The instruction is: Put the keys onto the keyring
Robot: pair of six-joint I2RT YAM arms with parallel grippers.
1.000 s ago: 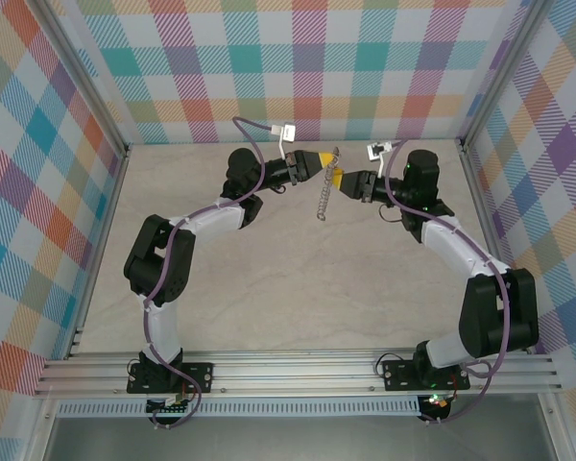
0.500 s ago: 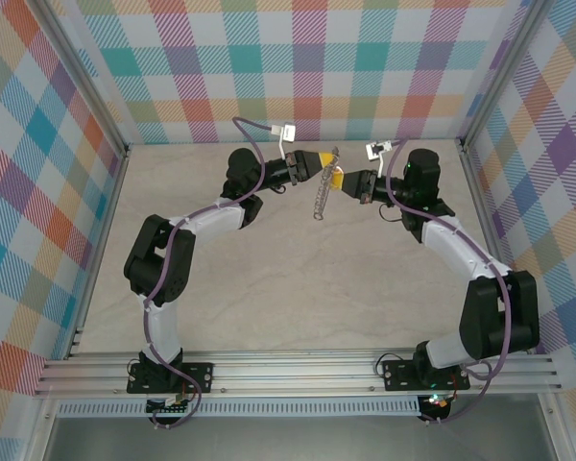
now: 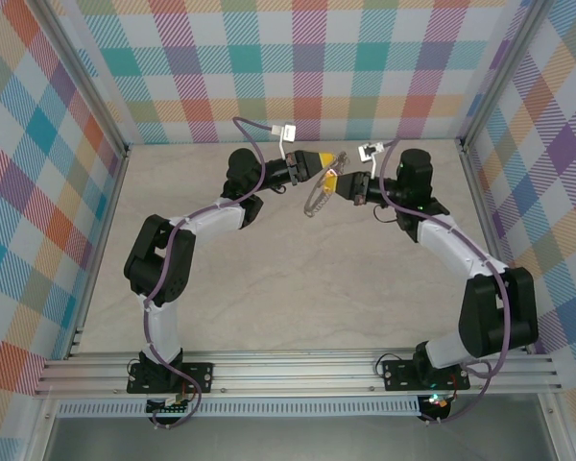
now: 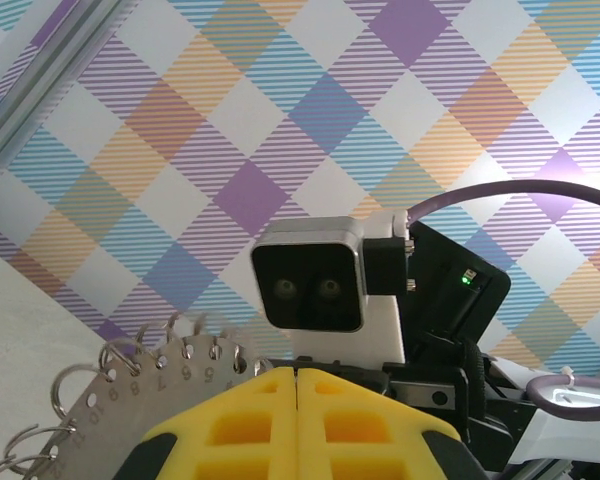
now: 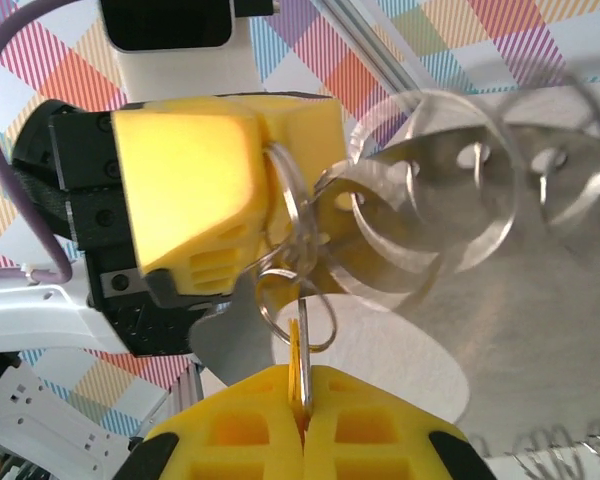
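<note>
Left jaws clamp a large loop-fringed metal ring; right jaws pinch its looped edge.

The tabletop is a pale, marble-patterned surface. Multicoloured checked wall panels enclose it on three sides. Aluminium uprights stand at the rear corners. Slotted aluminium rails run along the near edge. In the left wrist view, the pale area at lower left is probably the tabletop.
</note>
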